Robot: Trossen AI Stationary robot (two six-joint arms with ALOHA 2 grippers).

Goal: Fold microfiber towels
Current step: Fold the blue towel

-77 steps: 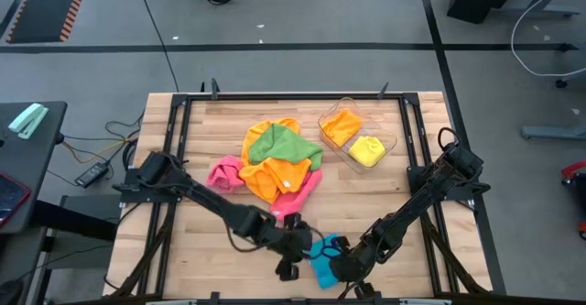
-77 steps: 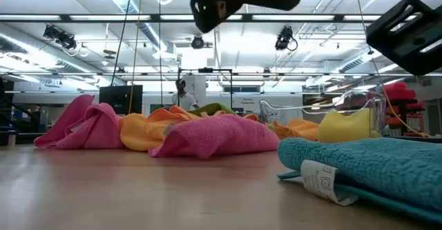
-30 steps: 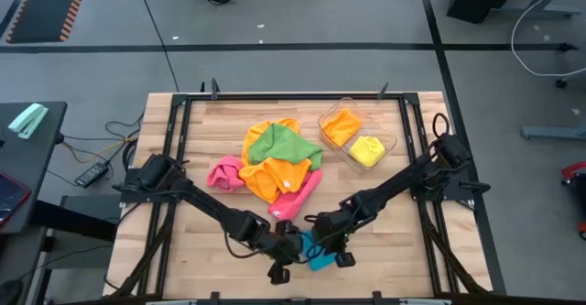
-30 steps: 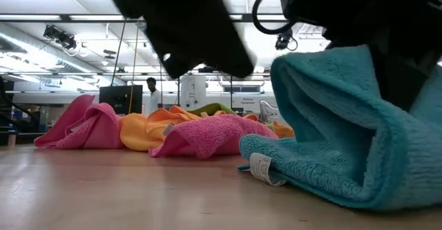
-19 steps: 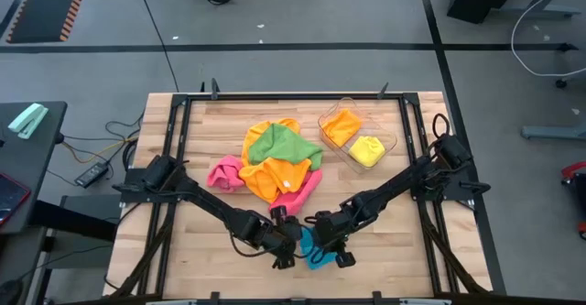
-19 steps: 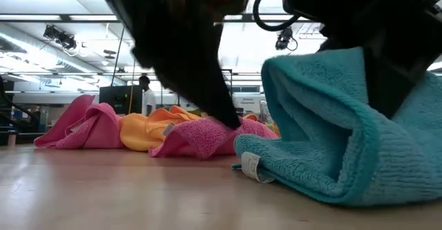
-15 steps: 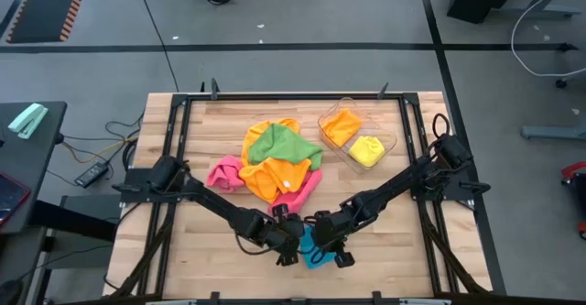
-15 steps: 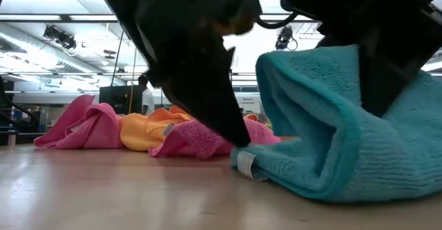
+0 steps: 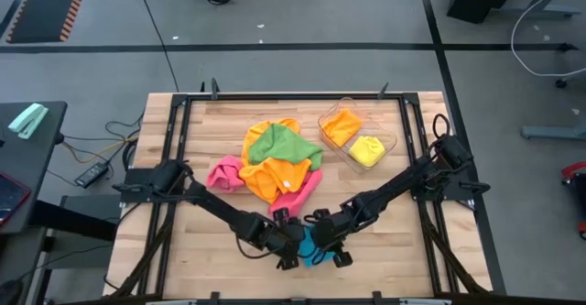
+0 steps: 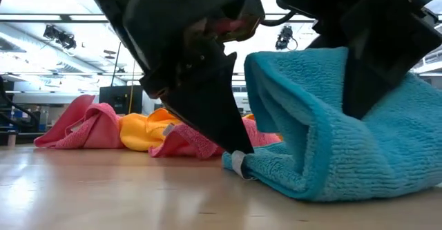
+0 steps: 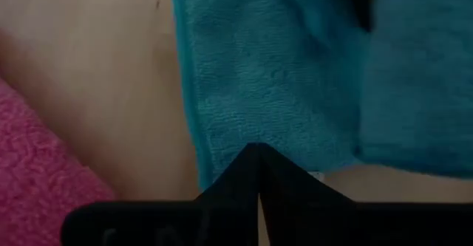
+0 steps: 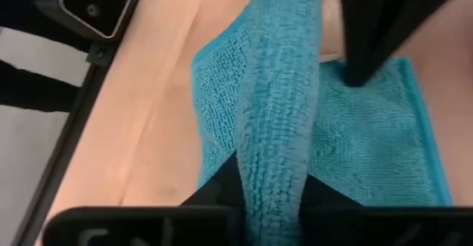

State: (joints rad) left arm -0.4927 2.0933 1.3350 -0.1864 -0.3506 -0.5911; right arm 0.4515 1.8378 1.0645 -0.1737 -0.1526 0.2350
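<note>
A blue towel [image 9: 311,249] lies bunched near the table's near edge, its bottom on the wood and a fold raised into a ridge [image 10: 290,78]. My right gripper [image 12: 272,194] is shut on that ridge; it also shows in the high view [image 9: 323,246]. My left gripper [image 11: 257,157] is shut, its tip at the towel's corner next to the white label [image 10: 239,164]; it also shows in the high view [image 9: 297,249]. A heap of pink, orange and green towels [image 9: 275,163] lies at the table's middle. My left gripper touches the blue towel's edge [image 11: 222,146] near the labelled corner with its shut fingertips, slanting down from the table's left. No cloth shows between the fingers. That corner lies on the table. My right gripper pinches a raised fold of the blue towel [image 12: 277,150] between its two fingers, several layers thick. The fingers come from above, slanting from the table's right. The fold stands up as a ridge while the towel's lower part [image 10: 345,175] rests on the table.
A clear plastic tray [image 9: 389,145] at the far right holds a folded orange and a folded yellow towel. The heap of towels [image 10: 138,130] lies just beyond the blue one. Bare wood shows along the near left [image 9: 183,250] and near right [image 9: 403,250].
My left gripper has moved down and toward the blue towel, from the near side to its labelled corner. My right gripper has kept its hold on the raised fold, and the towel has slid a little toward the table's left.
</note>
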